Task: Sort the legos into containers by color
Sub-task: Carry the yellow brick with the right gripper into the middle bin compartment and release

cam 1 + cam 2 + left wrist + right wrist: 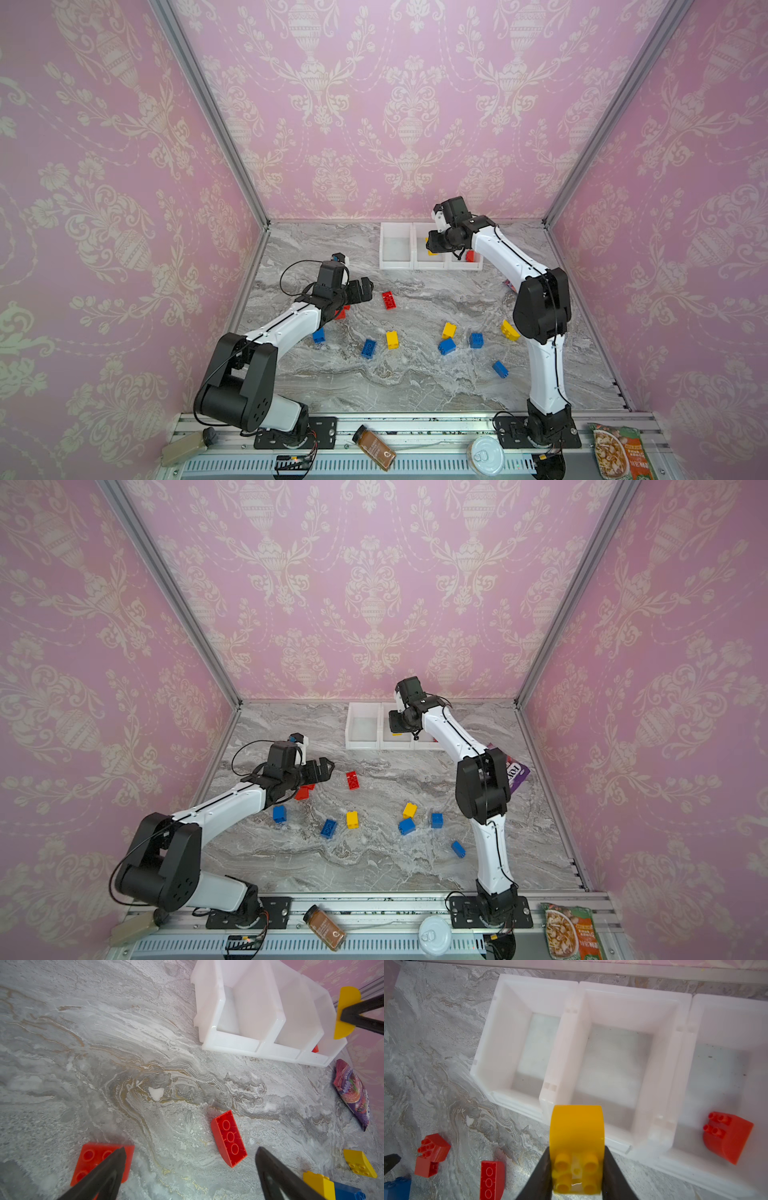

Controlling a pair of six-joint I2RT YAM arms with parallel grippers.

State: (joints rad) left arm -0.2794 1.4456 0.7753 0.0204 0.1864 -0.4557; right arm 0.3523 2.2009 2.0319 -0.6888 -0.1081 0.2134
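Right end effector (577, 1148) grips yellow lego (577, 1126), middle container (633, 1014) just ahead: advance fully over it, then release. Left end effector (191, 1149) wide, empty.

**One red brick binned, one yellow held at the row**

The containers (397, 264), three white open-top bins joined in a row, stand upper centre-right in both top views. The right-hand bin holds a red curved brick (729, 1138) lying near its low front wall. A yellow curved brick (577, 1130) is clamped in the right gripper (577, 1147) above the middle bin's front edge, studs towards the wrist camera.

Loose on the worktop (374, 386), mid-frame, a long red brick (389, 300) lies with its hollow underside showing. Left of it is a red piece (341, 311), only partly visible. Lower down, five blue legos (446, 346) and three yellow legos (392, 339) lie scattered.
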